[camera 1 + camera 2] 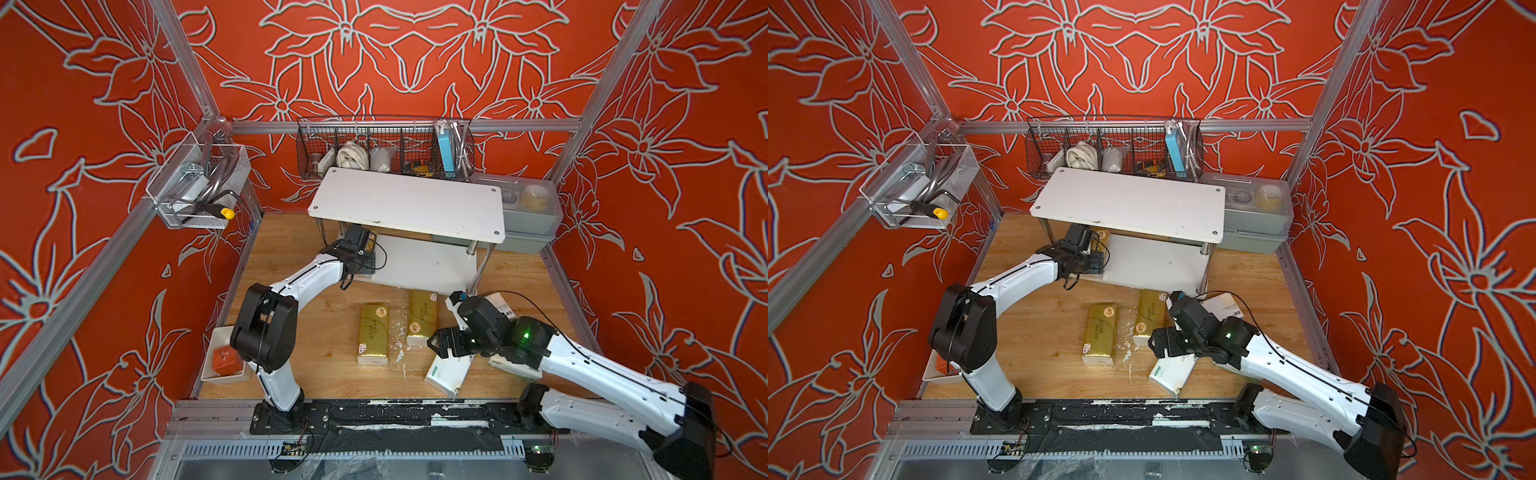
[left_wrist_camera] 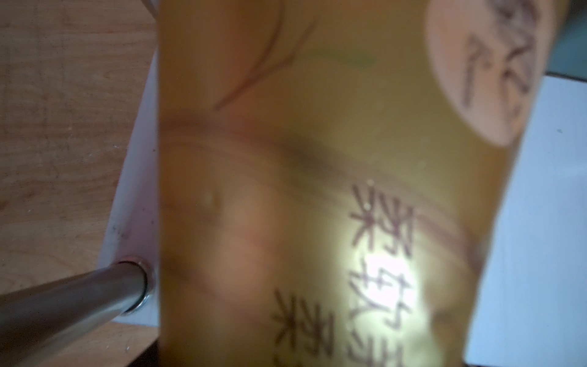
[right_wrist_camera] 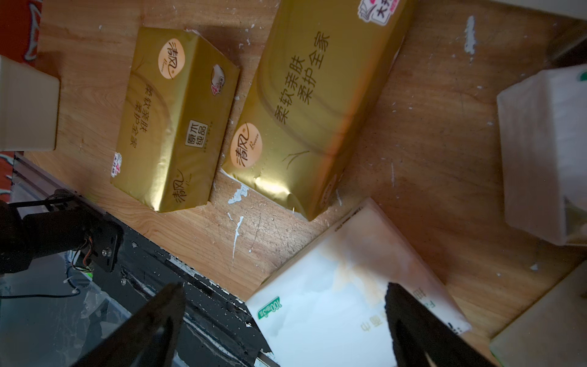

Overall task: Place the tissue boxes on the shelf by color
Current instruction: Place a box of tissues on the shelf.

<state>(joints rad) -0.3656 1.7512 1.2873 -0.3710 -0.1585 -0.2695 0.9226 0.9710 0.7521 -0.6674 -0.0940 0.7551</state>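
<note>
— Two gold tissue packs [image 1: 373, 333] loose on the scuffed wood tabletop [image 1: 316, 299], red flowery walls [image 1: 83, 208] all round. Right gripper [image 3: 286, 289] spread open over a white pack [image 3: 333, 305].
— Yep, third gold pack [image 2: 317, 159] sits in the shelf [image 1: 407, 203] lower tier. Its top board is just above the left gripper [image 1: 362, 249], can't tell its grip.

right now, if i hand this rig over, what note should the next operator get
Left claw: under the top board of the shelf, at a gold pack over the lower board; open or shut, I cannot tell.
Right claw: open, above a white pack on the table.
Done: at most that one gold pack.
Left: two gold packs and all three white ones, counting two more white packs, lie on the table; top board bare.
</note>
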